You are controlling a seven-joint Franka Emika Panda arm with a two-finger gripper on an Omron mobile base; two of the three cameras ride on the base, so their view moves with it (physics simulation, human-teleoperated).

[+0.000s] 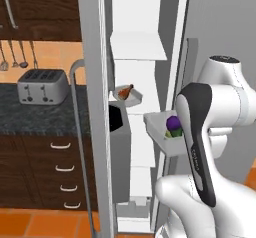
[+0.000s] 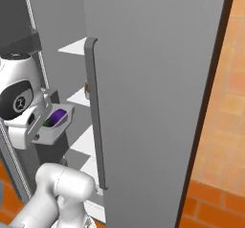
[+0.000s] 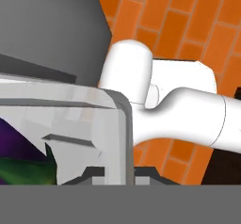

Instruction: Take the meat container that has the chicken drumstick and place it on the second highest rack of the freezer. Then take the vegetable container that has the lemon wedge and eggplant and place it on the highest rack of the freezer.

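The vegetable container [image 1: 159,127] is a shallow pale tray hanging in the air in front of the open freezer [image 1: 95,107], right of its shelves. In it lies the purple eggplant [image 1: 173,123] with a small yellow-green bit beside it. My gripper [image 3: 123,175] is shut on the tray's rim [image 3: 123,124]. The right base view has the same tray [image 2: 66,121] and eggplant [image 2: 58,116] next to my hand. The meat container [image 1: 134,98] with the chicken drumstick [image 1: 125,91] rests on a white rack inside. Another white rack [image 1: 137,47] lies above it.
The freezer's big grey door [image 2: 158,97] with its long bar handle [image 2: 94,112] stands open at the left. A dark bin [image 1: 117,118] sits below the meat container. To the left is a counter with a toaster [image 1: 42,85] over drawers [image 1: 64,168].
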